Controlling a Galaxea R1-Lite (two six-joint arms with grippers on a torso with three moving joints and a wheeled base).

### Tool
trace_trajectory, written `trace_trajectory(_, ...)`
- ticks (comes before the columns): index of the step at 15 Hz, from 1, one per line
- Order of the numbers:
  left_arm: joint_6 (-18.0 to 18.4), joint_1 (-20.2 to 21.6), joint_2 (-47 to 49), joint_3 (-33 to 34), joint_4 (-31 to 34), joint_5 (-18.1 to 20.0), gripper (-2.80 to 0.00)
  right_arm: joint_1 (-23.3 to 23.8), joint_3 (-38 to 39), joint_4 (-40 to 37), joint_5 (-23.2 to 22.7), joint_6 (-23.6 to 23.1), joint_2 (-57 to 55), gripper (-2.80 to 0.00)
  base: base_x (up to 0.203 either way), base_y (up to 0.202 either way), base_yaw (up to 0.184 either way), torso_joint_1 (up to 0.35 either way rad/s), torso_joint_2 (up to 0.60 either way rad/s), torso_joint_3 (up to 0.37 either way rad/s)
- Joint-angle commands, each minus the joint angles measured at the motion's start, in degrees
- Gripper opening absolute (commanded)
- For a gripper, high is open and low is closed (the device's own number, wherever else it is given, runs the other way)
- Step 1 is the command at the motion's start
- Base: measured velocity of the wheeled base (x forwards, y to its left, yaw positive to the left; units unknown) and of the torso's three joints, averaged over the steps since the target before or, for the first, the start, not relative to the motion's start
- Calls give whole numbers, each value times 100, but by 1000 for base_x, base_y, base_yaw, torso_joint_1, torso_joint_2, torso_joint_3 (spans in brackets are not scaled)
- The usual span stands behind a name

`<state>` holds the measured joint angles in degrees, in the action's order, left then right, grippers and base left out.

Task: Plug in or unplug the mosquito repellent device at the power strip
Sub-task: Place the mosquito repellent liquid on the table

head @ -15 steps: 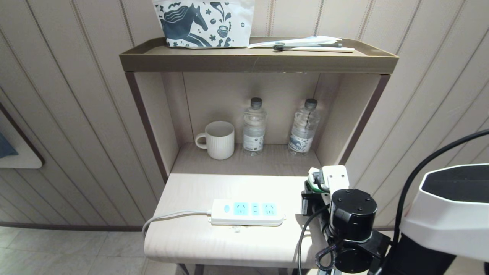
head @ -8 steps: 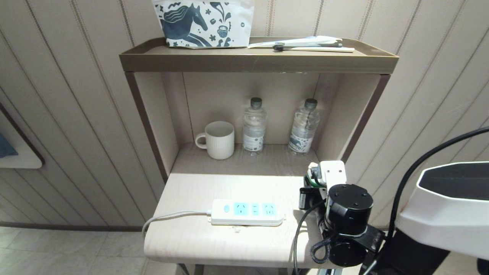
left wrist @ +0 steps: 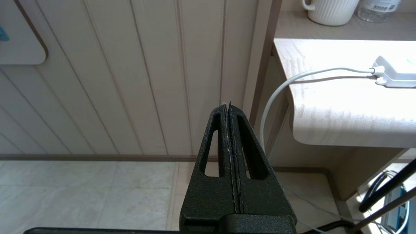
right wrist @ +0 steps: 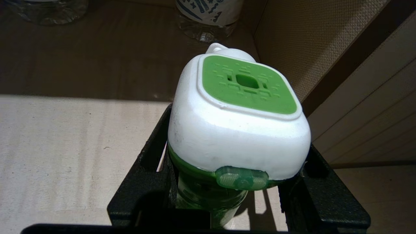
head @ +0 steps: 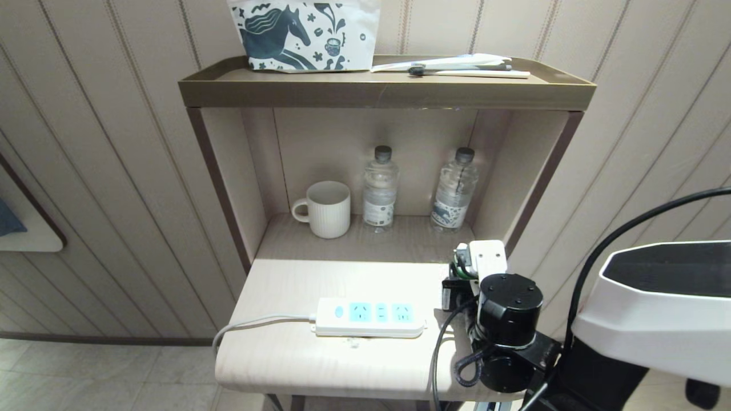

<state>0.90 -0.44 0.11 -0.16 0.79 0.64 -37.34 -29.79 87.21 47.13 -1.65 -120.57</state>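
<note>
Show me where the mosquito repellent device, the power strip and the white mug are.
mosquito repellent device (right wrist: 248, 84): right wrist view, green top panel.
power strip (head: 370, 317): head view, middle of its top face.
white mug (head: 329, 214): head view, ribbed side wall.

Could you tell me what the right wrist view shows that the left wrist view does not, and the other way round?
Only the right wrist view shows the mosquito repellent device, held upright in the right gripper, with its green top. Only the left wrist view shows the shut left gripper, the end of the power strip with its cord, the white mug and the tiled floor. Both share the pale tabletop and a water bottle at the back.
</note>
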Motion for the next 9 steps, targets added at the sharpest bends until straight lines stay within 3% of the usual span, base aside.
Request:
trace_trajectory(1,-2,0,7,-2,0,2,-280,-10,-9,261,24,-2,-55,-280,0,0,0,0,0,0)
trace_trajectory(9,-2,0,7,-2,0,-3,-280,-10,-18,261,33,-2,-20,-280,0,0,0,0,0,0)
